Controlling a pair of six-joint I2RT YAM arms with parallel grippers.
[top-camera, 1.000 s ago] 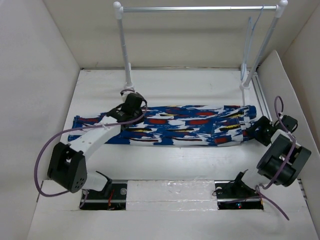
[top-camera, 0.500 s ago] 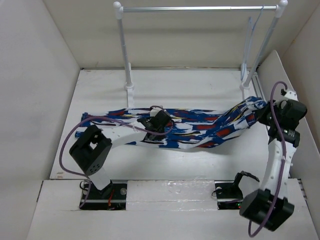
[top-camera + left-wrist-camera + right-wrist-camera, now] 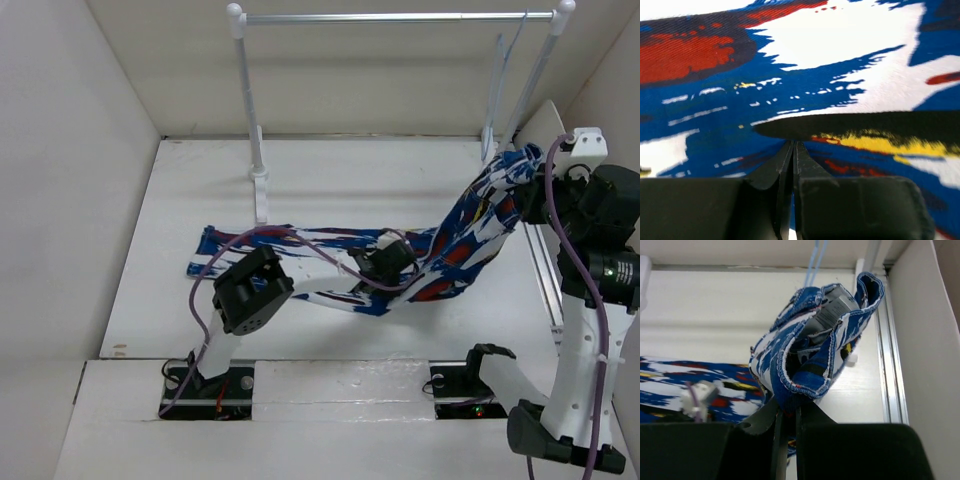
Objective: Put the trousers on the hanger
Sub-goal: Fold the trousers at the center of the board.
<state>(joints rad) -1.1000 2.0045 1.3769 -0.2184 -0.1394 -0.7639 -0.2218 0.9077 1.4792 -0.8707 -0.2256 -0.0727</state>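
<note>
On the table (image 3: pixel 350 180), trousers (image 3: pixel 465 230), right end up near hanger (image 3: pixel 495 90); rack (image 3: pixel 400 17) behind.

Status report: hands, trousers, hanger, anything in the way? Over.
Right hand shut on the trousers waist end, raised near the hanger. Left hand shut on mid-leg, low. Hanger hangs bare on rack rail. Nothing seen between.

lab test booth: plain white walls (image 3: pixel 60 150), bolted robot arms (image 3: pixel 585 350).

Low left pincer (image 3: pixel 792 146) clamped; high right pincer (image 3: pixel 788 412) clamped.
</note>
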